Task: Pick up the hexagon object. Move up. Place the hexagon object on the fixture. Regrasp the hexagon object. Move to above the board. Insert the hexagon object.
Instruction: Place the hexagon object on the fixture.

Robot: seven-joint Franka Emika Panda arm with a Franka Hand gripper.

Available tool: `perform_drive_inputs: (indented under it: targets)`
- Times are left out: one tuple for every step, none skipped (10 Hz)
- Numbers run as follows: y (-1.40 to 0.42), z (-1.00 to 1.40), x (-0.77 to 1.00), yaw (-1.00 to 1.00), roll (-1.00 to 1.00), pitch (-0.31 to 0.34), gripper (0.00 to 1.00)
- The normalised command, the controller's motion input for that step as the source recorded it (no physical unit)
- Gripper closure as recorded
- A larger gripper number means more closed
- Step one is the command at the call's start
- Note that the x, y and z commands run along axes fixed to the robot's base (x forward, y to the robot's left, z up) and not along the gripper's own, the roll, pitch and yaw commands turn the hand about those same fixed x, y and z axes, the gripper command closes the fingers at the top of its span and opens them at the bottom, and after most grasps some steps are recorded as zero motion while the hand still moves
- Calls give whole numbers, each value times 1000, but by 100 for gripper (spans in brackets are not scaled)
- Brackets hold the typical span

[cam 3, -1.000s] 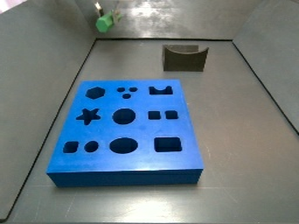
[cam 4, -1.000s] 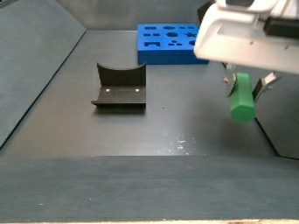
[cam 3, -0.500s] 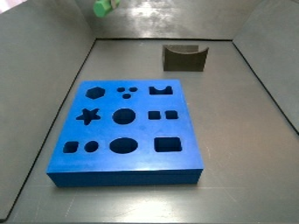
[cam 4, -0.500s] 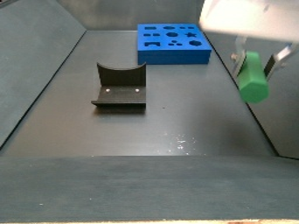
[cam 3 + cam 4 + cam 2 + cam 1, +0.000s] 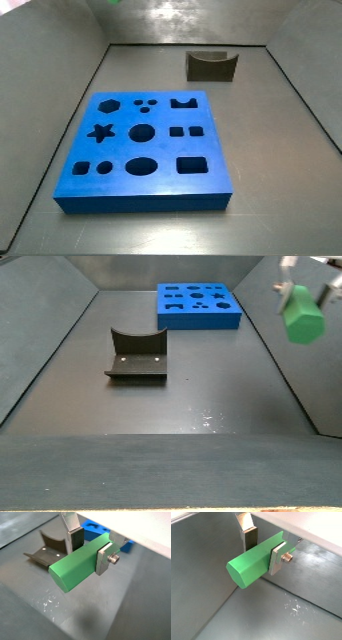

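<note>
Presently itemised: one hexagon object [image 5: 254, 562], bright green, an elongated prism with flat facets, clamped across its middle between the silver fingers [image 5: 278, 559] of the claw [image 5: 88, 551], which is clenched on it and carries it clear of the floor in both wrist views. In a side view the green piece [image 5: 303, 313] hangs high near the edge of the picture, well apart from the fixture [image 5: 136, 356] and the board [image 5: 199, 306]; the claw itself is mostly cropped there. Handling, by judgement: small and light, apparently rigid, with smooth faces that could slip or twist under a loose grip; the flat opposing facets at mid-length look the surest hold, leaving an end free for seating. Fixture: dark notched block on a base plate, standing on the floor, nothing in its notch. Board [image 5: 143, 148]: thick blue slab with shaped holes, the hexagon hole [image 5: 107, 103] among them, all holes showing open. Floor [image 5: 267, 130]: dull grey, slightly glossy, with faint specks and scuffs. Surround: grey walls enclose the floor on the sides that show.
</note>
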Motion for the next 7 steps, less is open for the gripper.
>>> perform_drive_inputs:
  targets:
    - [-659, 52, 1000, 627, 76, 89, 100]
    - [-631, 51, 1000, 479, 57, 88, 100]
    - [-586, 47, 1000, 309, 29, 93, 100]
    - [-547, 41, 1000, 169, 4, 102, 100]
    - [-514, 39, 1000, 106, -9, 105, 100]
    - [-470, 37, 1000, 64, -23, 115, 100]
    - [-442, 34, 1000, 49, -27, 120, 100]
